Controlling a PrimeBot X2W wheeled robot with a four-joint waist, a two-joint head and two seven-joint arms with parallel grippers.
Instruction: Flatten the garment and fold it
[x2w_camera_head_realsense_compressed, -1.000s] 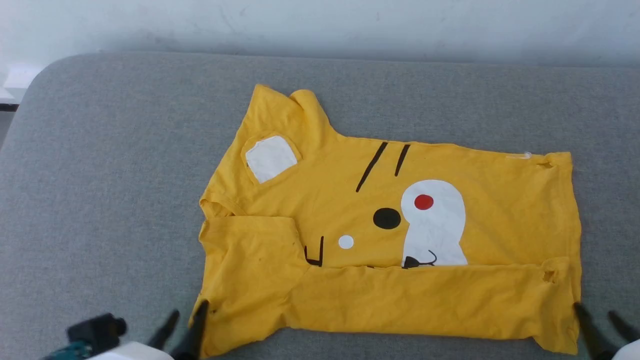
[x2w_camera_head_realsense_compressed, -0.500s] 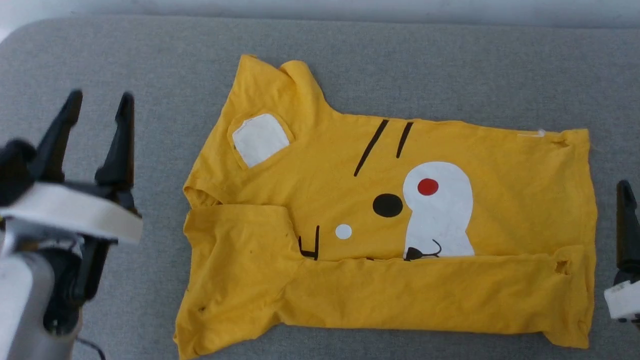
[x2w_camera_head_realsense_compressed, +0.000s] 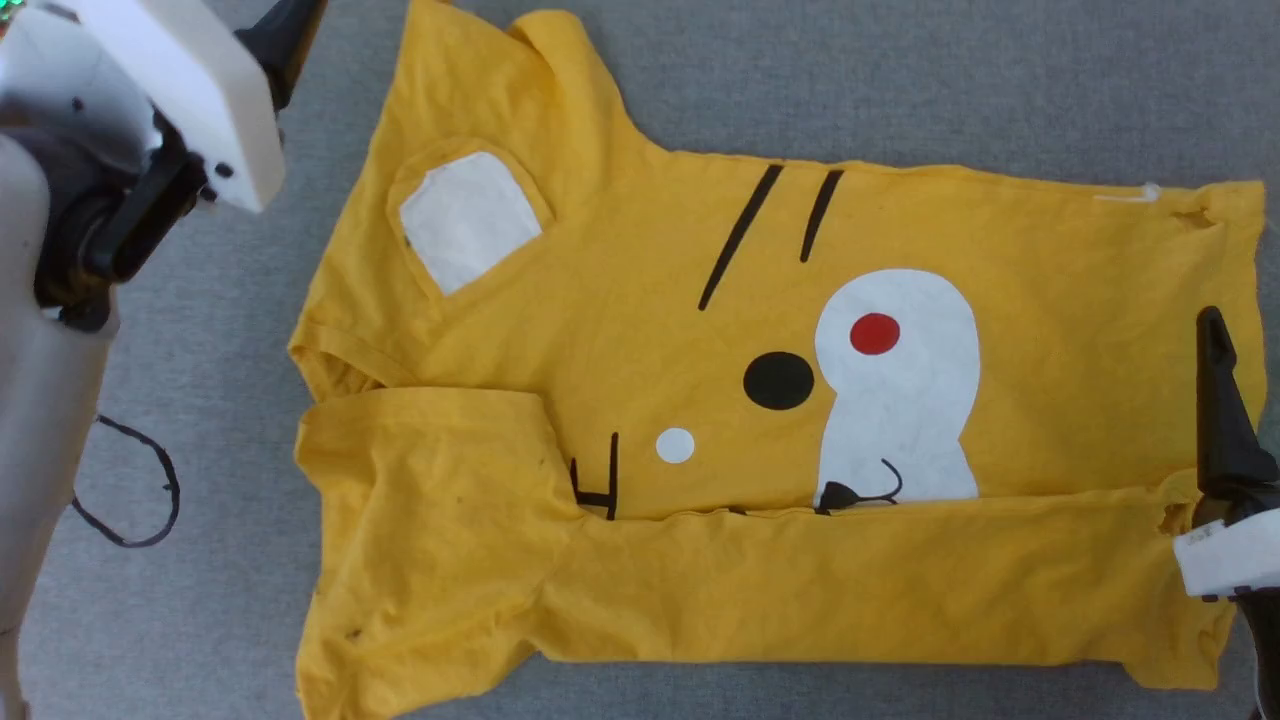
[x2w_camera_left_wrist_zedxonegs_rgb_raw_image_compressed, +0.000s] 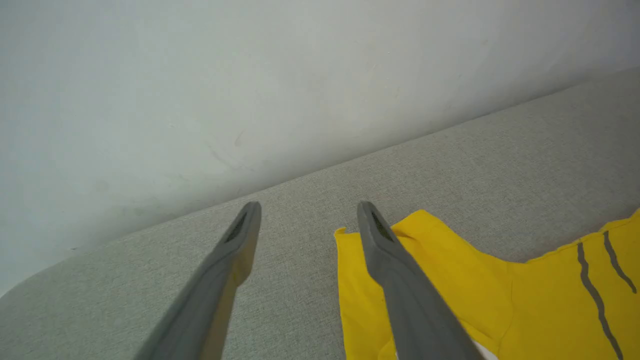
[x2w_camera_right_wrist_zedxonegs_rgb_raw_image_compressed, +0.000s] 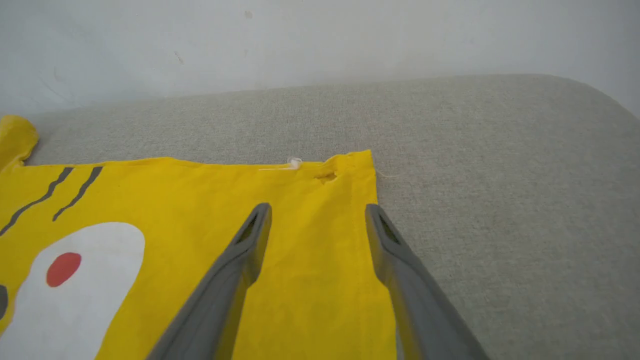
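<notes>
From the head camera I see the shirt (x2w_camera_head_realsense_compressed: 640, 300) flat on the grey cushion (x2w_camera_head_realsense_compressed: 900, 80), long axis left to right, sleeves toward my left, hem toward my right; its near long edge is folded up over the face print, plain yellow showing; a black cable loop (x2w_camera_head_realsense_compressed: 130, 490) shows left of it; the wrist cameras add a pale wall (x2w_camera_left_wrist_zedxonegs_rgb_raw_image_compressed: 200, 75) behind the cushion; my left gripper (x2w_camera_left_wrist_zedxonegs_rgb_raw_image_compressed: 308, 207) is spread beside the far sleeve; my right gripper (x2w_camera_right_wrist_zedxonegs_rgb_raw_image_compressed: 318, 207) is spread above the hem, short of its far corner, near a small white tag (x2w_camera_right_wrist_zedxonegs_rgb_raw_image_compressed: 295, 162), too small to read.
</notes>
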